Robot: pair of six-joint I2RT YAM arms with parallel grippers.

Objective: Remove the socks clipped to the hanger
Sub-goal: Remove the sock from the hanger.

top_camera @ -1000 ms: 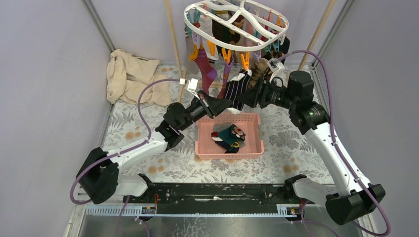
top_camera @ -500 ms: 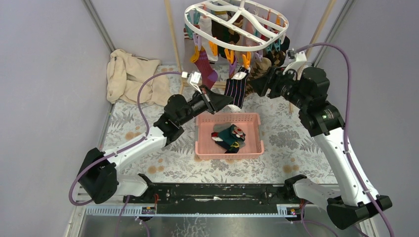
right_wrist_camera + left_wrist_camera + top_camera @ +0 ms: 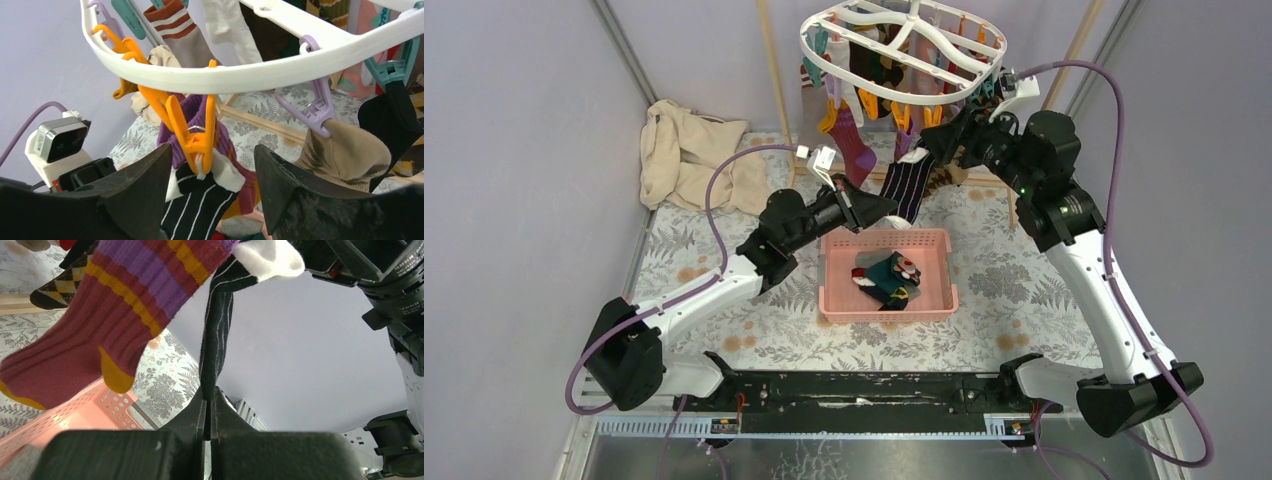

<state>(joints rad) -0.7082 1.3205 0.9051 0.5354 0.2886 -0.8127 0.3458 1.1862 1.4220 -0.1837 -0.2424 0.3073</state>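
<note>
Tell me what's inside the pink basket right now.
A small heap of socks, dark teal, black and a bit of red, lies mid-floor in the pink basket. How many there are cannot be told; the heap hides anything beneath it.

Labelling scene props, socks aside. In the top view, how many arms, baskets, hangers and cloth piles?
Arms: 2, left arm and right arm
Pink basket: 1
White hanger: 1
Beige cloth pile: 1
Total: 5
</note>
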